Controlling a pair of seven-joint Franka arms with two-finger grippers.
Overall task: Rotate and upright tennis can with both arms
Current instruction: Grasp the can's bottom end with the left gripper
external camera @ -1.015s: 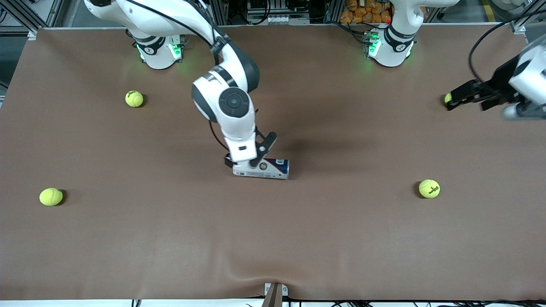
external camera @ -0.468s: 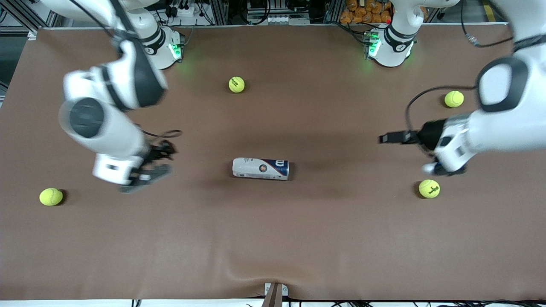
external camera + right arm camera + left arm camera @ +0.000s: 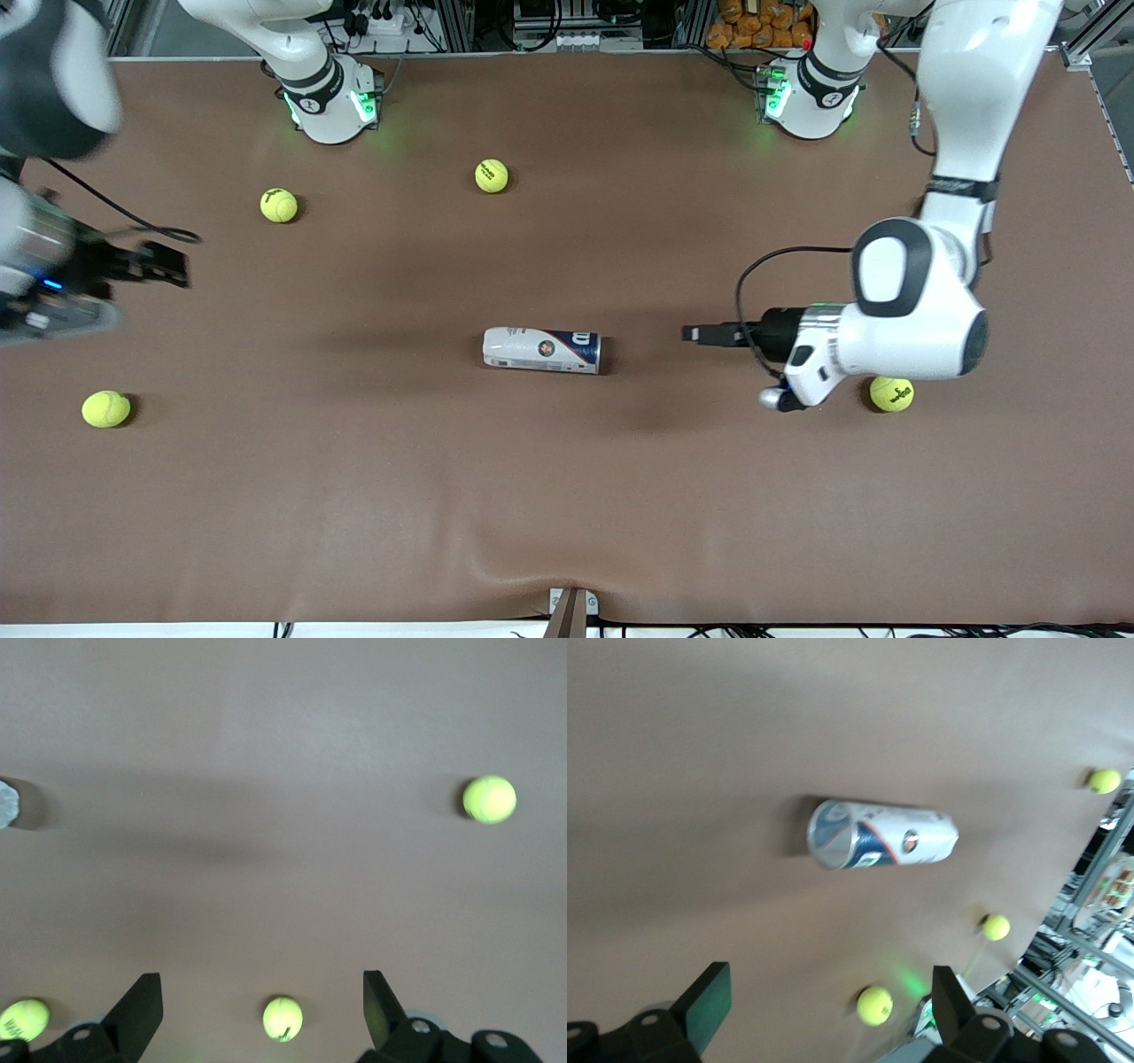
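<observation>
The tennis can (image 3: 541, 350) lies on its side near the middle of the table (image 3: 567, 496), its silvery rim end turned toward the left arm's end, exactly where it lay a second ago. What has changed is the arms. The right gripper (image 3: 164, 264), which a second ago was down at the can's white end, has pulled away to the right arm's end of the table and hangs there with jaws spread and nothing in them. The left gripper (image 3: 704, 334) has swung in from its own end of the table and now points at the can's rim end, near it but apart, fingers (image 3: 709, 1001) wide and empty; its wrist view shows the can side-on.

I judge this a handover of roles: the can is not yet upright, and the left arm seems set to work the rim end.

5 tennis balls lie scattered well apart from the can, 1 (image 3: 890, 393) just beside the left wrist.
</observation>
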